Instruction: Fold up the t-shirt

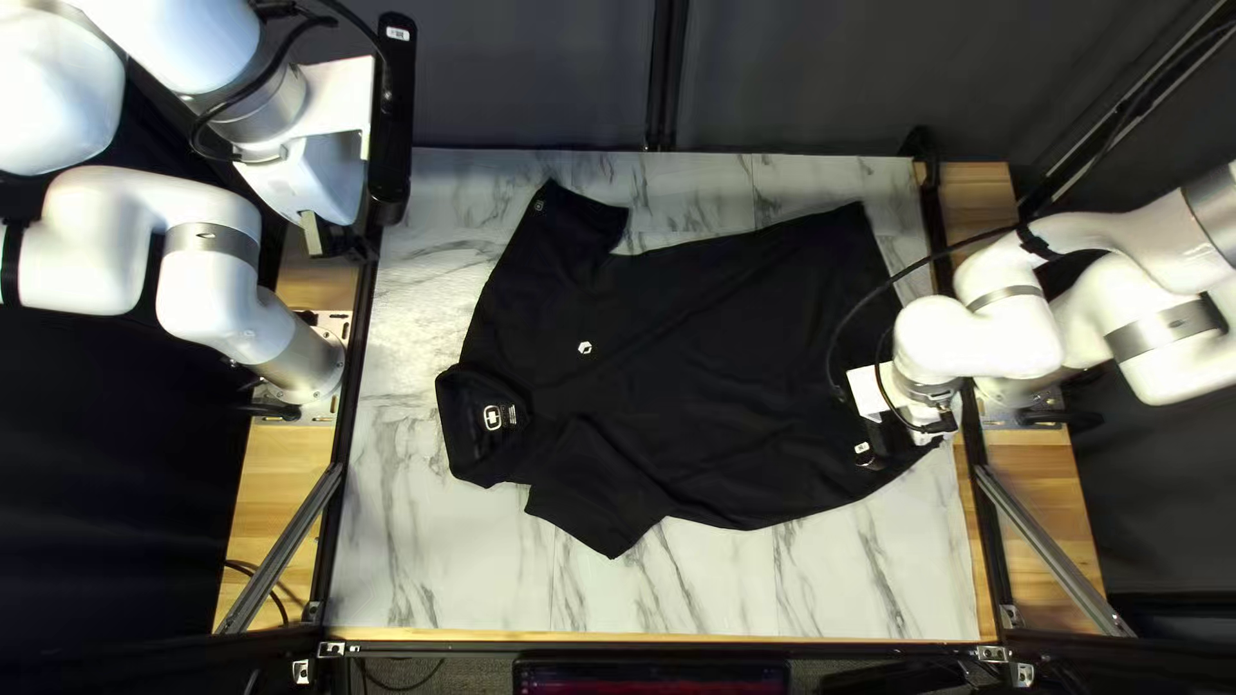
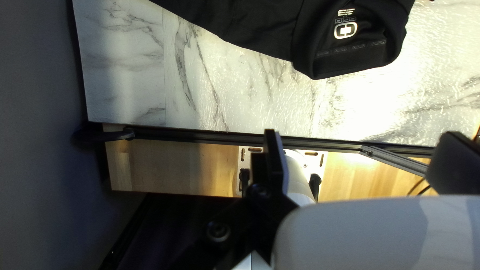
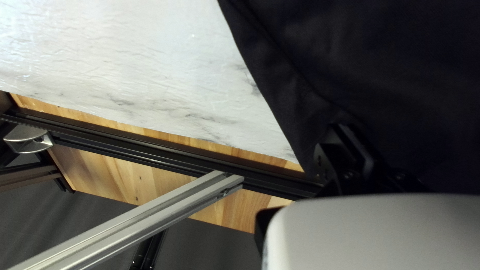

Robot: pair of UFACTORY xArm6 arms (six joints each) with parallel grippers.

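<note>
Bare marble table [image 1: 676,589] lies nearest. Beyond it the black t-shirt [image 1: 676,386] is spread out, collar to its left end. At the t-shirt's near right corner the right gripper [image 1: 872,447] sits against the hem; whether it pinches cloth I cannot tell. Past the t-shirt's far left sleeve, the left gripper [image 2: 360,150] hangs wide open, holding nothing.

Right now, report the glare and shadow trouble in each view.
Left wrist view: strong glare whitens the marble table beside the t-shirt collar. Top left view: even light, no glare, but the black cloth hides most of its creases. Right wrist view: the t-shirt is dim and nearly featureless, and the marble carries only a soft sheen.
</note>
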